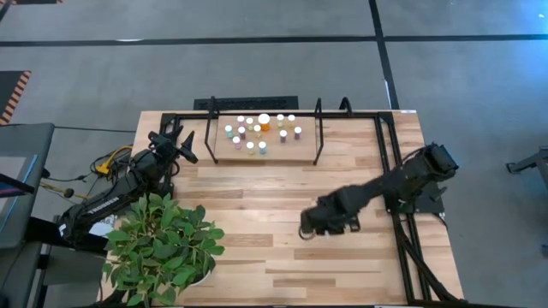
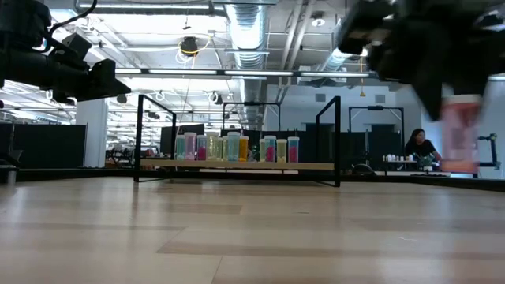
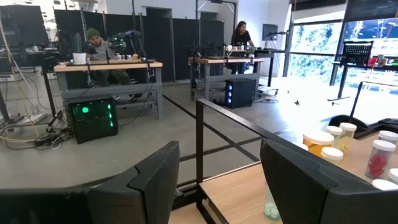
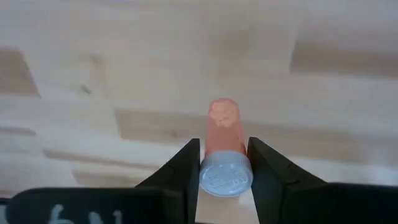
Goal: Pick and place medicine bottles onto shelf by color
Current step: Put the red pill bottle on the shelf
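Table [image 1: 257,257]: light wood planks in long strips of mixed pale and tan tone, smooth finish, edged at the back and right by a thin black metal frame.

Shelf [image 1: 224,156]: low rack at the back centre of the table; pale wood board carried on thin black bars, with an upright black loop at each end.

Medicine bottles [image 1: 261,133]: small upright cylinders with pale round caps, clustered on the shelf board. In the low view the bodies read teal, pink, yellowish and orange, standing in a close row [image 2: 237,147]. One larger orange bottle [image 1: 264,125] stands among them near the back.

Pink bottle [image 4: 222,140]: translucent salmon-pink cylinder with a grey-white ribbed cap; held off the shelf, over the table's right middle, well apart from the rack.

Right gripper [image 1: 307,226]: dark, matte; fingers clamped on the pink bottle by its cap.

Left gripper [image 1: 184,141]: dark, at the table's back left, just beside the shelf's left end loop; fingers partly apart, holding nothing.

Potted plant [image 1: 163,248]: broad green leaves, front left corner.
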### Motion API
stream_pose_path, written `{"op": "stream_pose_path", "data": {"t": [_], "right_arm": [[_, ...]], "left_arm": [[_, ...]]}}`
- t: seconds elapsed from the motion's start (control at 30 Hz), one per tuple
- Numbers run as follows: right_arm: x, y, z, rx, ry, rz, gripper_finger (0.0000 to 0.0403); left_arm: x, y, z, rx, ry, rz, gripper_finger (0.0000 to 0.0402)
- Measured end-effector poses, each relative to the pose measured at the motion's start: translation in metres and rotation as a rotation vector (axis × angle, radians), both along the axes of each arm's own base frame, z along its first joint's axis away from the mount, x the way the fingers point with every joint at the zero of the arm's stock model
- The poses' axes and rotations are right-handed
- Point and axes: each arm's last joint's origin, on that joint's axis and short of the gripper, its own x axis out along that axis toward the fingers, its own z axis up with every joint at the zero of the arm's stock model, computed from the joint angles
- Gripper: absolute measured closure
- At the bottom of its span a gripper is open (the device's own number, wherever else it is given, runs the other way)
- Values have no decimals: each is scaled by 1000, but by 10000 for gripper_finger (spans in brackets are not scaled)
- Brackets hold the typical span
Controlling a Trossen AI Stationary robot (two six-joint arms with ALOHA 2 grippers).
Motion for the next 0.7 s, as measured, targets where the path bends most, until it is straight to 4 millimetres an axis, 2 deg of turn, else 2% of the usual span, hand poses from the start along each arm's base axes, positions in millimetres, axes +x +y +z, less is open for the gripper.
{"op": "stream_pose_path", "data": {"t": [0.4, 0.5, 0.7], "right_arm": [[29, -87, 11, -31, -53, -46, 281], [43, -107, 10, -57, -28, -52, 281], [85, -140, 14, -68, 6, 31, 280]], "left_arm": [[0, 0, 0, 0, 0, 0, 187], [0, 0, 0, 0, 0, 0, 187], [0, 0, 0, 0, 0, -2, 187]]}}
